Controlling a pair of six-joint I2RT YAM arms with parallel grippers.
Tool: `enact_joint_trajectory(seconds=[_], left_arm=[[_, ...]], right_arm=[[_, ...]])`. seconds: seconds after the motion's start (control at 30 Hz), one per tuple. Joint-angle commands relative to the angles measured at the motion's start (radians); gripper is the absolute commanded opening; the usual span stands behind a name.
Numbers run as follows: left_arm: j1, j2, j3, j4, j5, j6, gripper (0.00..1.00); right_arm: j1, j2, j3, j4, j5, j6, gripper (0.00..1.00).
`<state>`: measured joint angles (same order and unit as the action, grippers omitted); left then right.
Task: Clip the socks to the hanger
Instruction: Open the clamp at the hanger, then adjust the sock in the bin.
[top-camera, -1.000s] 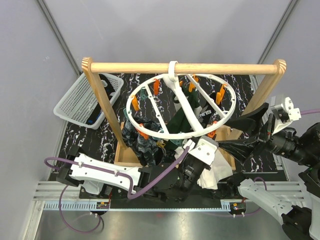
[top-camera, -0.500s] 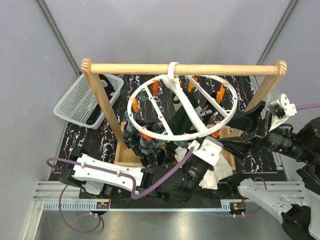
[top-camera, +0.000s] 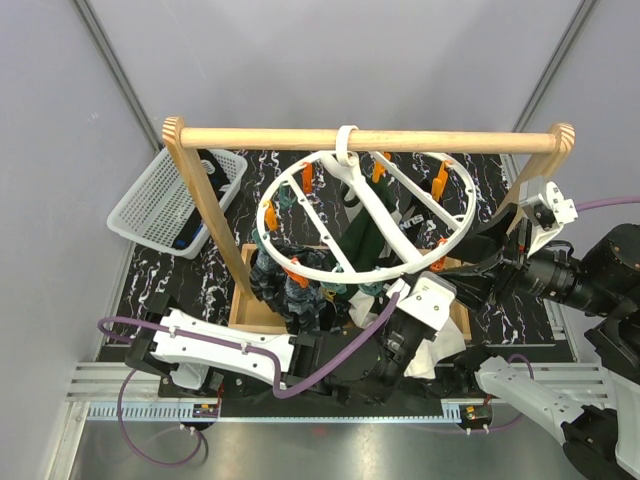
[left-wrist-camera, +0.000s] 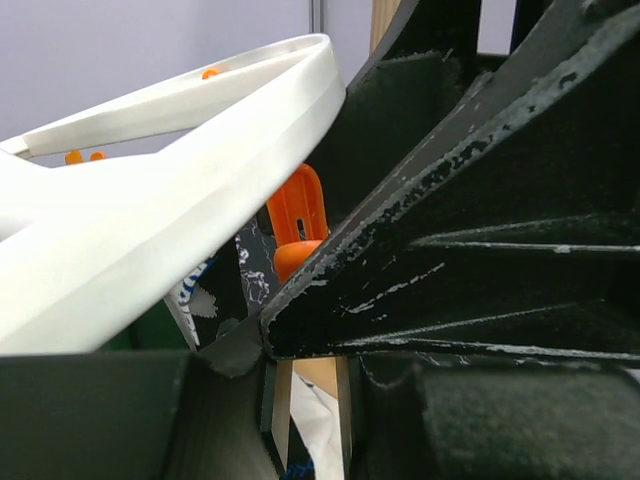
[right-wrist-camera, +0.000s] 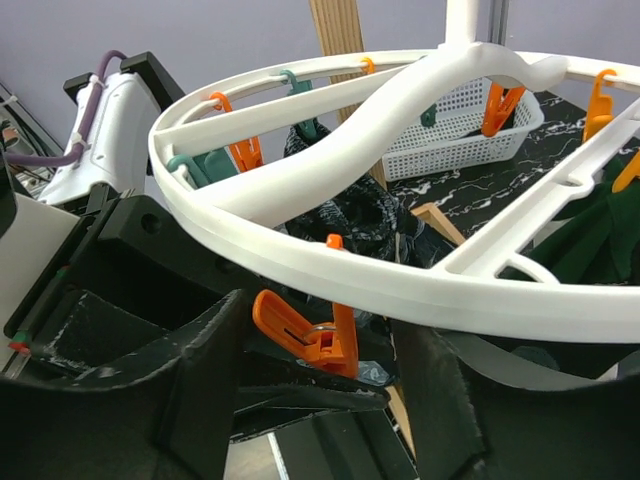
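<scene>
The hanger, a white spoked ring with orange pegs, hangs by its hook from the wooden rail. A mottled teal-grey sock, a dark green one and a black one hang from pegs. My right gripper is open. Its fingers stand on either side of an orange peg under the ring's near right rim, not quite touching it. My left gripper sits just below that peg. Its jaws are a narrow slit apart, with what looks like a dark sock edge pinched at the tips.
A white mesh basket stands at the back left. The wooden rail and its posts frame the ring. A white cloth lies under my left wrist. A purple cable runs along the left arm.
The right gripper moved in towards the ring and its jaws narrowed around the orange peg. The ring swung slightly. The left arm shifted a little to the right, its grip unchanged.
</scene>
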<state>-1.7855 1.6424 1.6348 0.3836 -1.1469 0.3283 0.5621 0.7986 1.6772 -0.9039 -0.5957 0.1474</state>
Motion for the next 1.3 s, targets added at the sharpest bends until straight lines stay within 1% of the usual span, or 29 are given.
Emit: enact_joint_trajectory(seconds=[0.0, 0.13, 0.17, 0.2, 0.23, 0.27, 0.3, 0.33, 0.4, 0.5, 0.53, 0.67, 0.73, 0.77, 0.83, 0.87, 0.93, 1.0, 1.07, 1.17, 1.2, 1.27], left_arm=[[-0.009, 0.025, 0.051, -0.022, 0.078, -0.006, 0.0], [-0.006, 0.027, 0.053, -0.032, 0.07, -0.021, 0.0], [-0.008, 0.023, 0.053, -0.044, 0.061, -0.026, 0.0], [-0.008, 0.017, 0.046, -0.048, 0.059, -0.031, 0.18], [-0.008, 0.008, 0.037, -0.049, 0.058, -0.046, 0.37], [-0.011, -0.004, 0.007, -0.048, 0.058, -0.057, 0.55], [-0.012, -0.033, -0.01, -0.049, 0.059, -0.069, 0.83], [-0.018, -0.052, -0.03, -0.052, 0.061, -0.098, 0.89], [-0.034, -0.123, -0.11, -0.057, 0.096, -0.121, 0.95], [-0.054, -0.214, -0.205, -0.064, 0.099, -0.17, 0.96], [-0.058, -0.234, -0.222, -0.096, 0.098, -0.207, 0.96], [-0.075, -0.338, -0.315, -0.147, 0.127, -0.265, 0.9], [-0.077, -0.387, -0.328, -0.234, 0.188, -0.303, 0.89], [-0.077, -0.42, -0.331, -0.267, 0.252, -0.31, 0.88], [-0.077, -0.455, -0.328, -0.349, 0.332, -0.318, 0.87], [-0.075, -0.486, -0.323, -0.374, 0.414, -0.318, 0.87], [-0.077, -0.515, -0.306, -0.451, 0.466, -0.318, 0.85], [-0.075, -0.564, -0.293, -0.485, 0.528, -0.318, 0.84], [-0.077, -0.619, -0.289, -0.512, 0.559, -0.31, 0.84], [-0.077, -0.67, -0.293, -0.496, 0.529, -0.275, 0.84], [-0.077, -0.691, -0.279, -0.489, 0.468, -0.262, 0.85], [-0.075, -0.697, -0.256, -0.486, 0.397, -0.207, 0.85]], right_arm=[[0.002, 0.016, -0.017, 0.028, 0.0, -0.005, 0.63], [0.002, 0.01, -0.025, 0.031, 0.019, 0.001, 0.44], [0.002, 0.008, -0.027, 0.031, 0.025, 0.001, 0.29], [0.002, 0.005, -0.028, 0.031, 0.03, 0.003, 0.22], [0.002, 0.004, -0.028, 0.031, 0.034, 0.003, 0.13], [0.002, 0.005, -0.025, 0.027, 0.043, 0.004, 0.0], [0.002, 0.002, -0.024, 0.026, 0.062, 0.01, 0.0], [0.002, -0.001, -0.024, 0.026, 0.076, 0.014, 0.0], [0.002, -0.002, -0.02, 0.02, 0.103, 0.011, 0.0], [0.002, -0.009, -0.031, 0.016, 0.125, 0.011, 0.0], [0.002, -0.009, -0.036, 0.019, 0.131, 0.014, 0.0], [0.002, -0.01, -0.05, 0.033, 0.14, 0.023, 0.0], [0.002, -0.013, -0.062, 0.037, 0.149, 0.029, 0.0], [0.002, -0.015, -0.065, 0.039, 0.151, 0.029, 0.0], [0.002, -0.018, -0.071, 0.036, 0.157, 0.026, 0.0], [0.001, -0.019, -0.073, 0.033, 0.162, 0.024, 0.0], [0.002, -0.025, -0.086, 0.033, 0.169, 0.021, 0.0], [0.002, -0.035, -0.105, 0.033, 0.183, 0.023, 0.0], [0.002, -0.039, -0.116, 0.03, 0.188, 0.02, 0.0], [0.002, -0.052, -0.137, 0.031, 0.191, 0.02, 0.0], [0.001, -0.056, -0.143, 0.031, 0.189, 0.021, 0.0], [0.002, -0.058, -0.148, 0.03, 0.185, 0.023, 0.0]])
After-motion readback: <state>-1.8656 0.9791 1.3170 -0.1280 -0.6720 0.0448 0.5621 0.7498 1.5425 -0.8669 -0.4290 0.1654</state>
